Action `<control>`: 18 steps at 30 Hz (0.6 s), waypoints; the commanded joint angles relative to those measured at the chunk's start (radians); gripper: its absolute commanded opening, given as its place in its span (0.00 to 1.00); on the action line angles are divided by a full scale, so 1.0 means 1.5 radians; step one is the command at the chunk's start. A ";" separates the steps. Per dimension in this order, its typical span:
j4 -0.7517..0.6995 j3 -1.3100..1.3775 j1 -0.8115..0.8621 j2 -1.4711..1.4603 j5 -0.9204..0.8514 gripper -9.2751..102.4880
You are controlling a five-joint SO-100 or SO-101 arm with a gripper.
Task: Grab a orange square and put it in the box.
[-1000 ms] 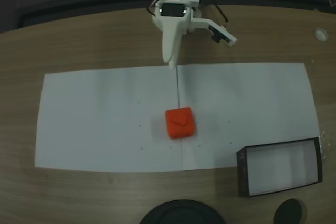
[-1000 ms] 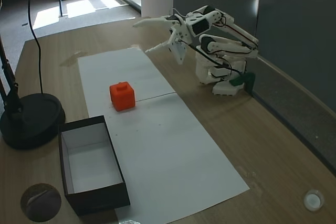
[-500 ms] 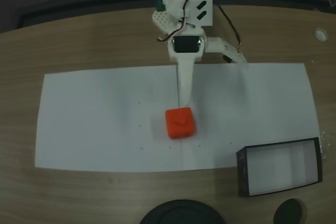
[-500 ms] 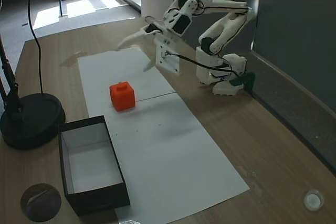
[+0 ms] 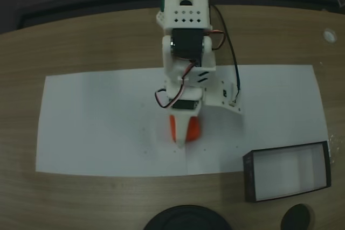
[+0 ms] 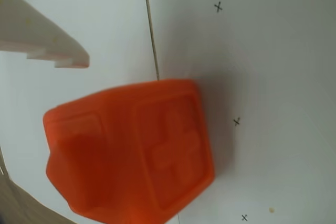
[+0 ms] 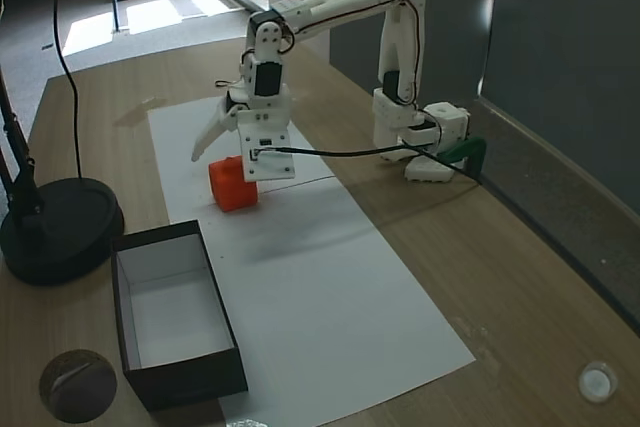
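Block vs tool: in a fixed view the gripper (image 7: 226, 147) hangs directly over the orange square (image 7: 232, 187), one white finger reaching down past its far side toward 10 o'clock, the other at the block's near upper edge.
Wrist view: the orange square (image 6: 131, 153) sits low and left of centre, at about 7 o'clock from the frame's middle; one fingertip (image 6: 63, 56) lies toward 11 o'clock of it, apart from it.
Tool state: jaws spread, nothing held, no contact that I can make out.
Long axis: the block is near cube-like, so no long axis matters; its faces look slightly turned against the fingers.
Judgement: a short drop and a closing should seat it.
Box: in the top-down fixed view the box (image 5: 248, 178) lies toward 4 o'clock of the orange square (image 5: 193, 130), well apart, and looks empty.
Surface: white paper sheet (image 5: 97, 127) on a wooden table (image 5: 81, 41).
Room: a black round base (image 7: 60, 227) beside the box.
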State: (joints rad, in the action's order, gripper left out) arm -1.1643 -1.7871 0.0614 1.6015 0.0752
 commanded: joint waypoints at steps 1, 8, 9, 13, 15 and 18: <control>-0.002 0.067 -0.006 -0.008 0.001 0.45; 0.003 0.073 -0.018 -0.065 -0.032 0.40; 0.005 0.073 -0.016 -0.071 -0.035 0.35; 0.008 0.080 -0.019 -0.082 -0.037 0.16; 0.008 0.088 -0.022 -0.080 -0.037 0.15; 0.007 0.119 -0.022 -0.075 -0.037 0.15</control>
State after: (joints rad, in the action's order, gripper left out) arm -1.1597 -1.6997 0.0245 1.4665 0.0215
